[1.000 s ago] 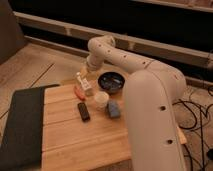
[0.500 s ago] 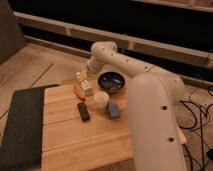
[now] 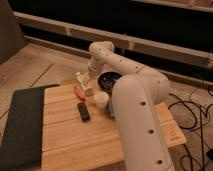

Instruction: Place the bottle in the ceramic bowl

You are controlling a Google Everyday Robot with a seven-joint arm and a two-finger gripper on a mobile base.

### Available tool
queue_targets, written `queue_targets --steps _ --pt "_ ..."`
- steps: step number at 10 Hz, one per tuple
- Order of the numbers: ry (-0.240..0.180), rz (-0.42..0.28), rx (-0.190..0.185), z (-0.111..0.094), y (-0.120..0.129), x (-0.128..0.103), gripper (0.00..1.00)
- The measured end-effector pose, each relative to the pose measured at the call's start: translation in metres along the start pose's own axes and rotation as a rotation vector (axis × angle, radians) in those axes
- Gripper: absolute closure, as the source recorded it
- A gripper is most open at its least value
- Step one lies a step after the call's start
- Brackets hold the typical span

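The small pale bottle (image 3: pixel 79 77) with a narrower top stands near the far edge of the wooden table (image 3: pixel 65 135), left of the dark glossy ceramic bowl (image 3: pixel 109 79). My gripper (image 3: pixel 87 83) hangs down from the white arm (image 3: pixel 102 51) right beside the bottle, between it and the bowl. It does not touch the bottle, and it hides part of the bottle's right side. The bowl's inside looks dark, and I see nothing in it.
A squat cream cup (image 3: pixel 101 99) stands in front of the bowl. A flat black bar (image 3: pixel 83 111) lies mid-table. A small orange-red item (image 3: pixel 78 92) lies just in front of the bottle. A dark mat (image 3: pixel 20 125) covers the table's left end. Cables (image 3: pixel 195 115) trail at right.
The arm has sunk slightly and the gripper has come lower beside the bottle. The bottle, bowl, cup and bar have not moved.
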Motion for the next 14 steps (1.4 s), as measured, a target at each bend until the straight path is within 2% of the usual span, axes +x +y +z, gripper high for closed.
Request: queue_targets --steps 1,3,7,10,11,14 --pt "0.057 -0.006 0.036 0.006 -0.002 -0.005 0.35" --pt "0.132 -0.020 0.057 0.024 0.008 -0.013 0.35" --pt "0.225 -0.005 0.004 0.067 0.027 -0.008 0.35" --pt "0.263 0.035 -0.021 0.087 0.025 0.003 0.36" --pt "0.268 0.039 -0.017 0.089 0.022 0.005 0.40" --pt "0.264 0.011 0.001 0.085 0.015 0.000 0.71"
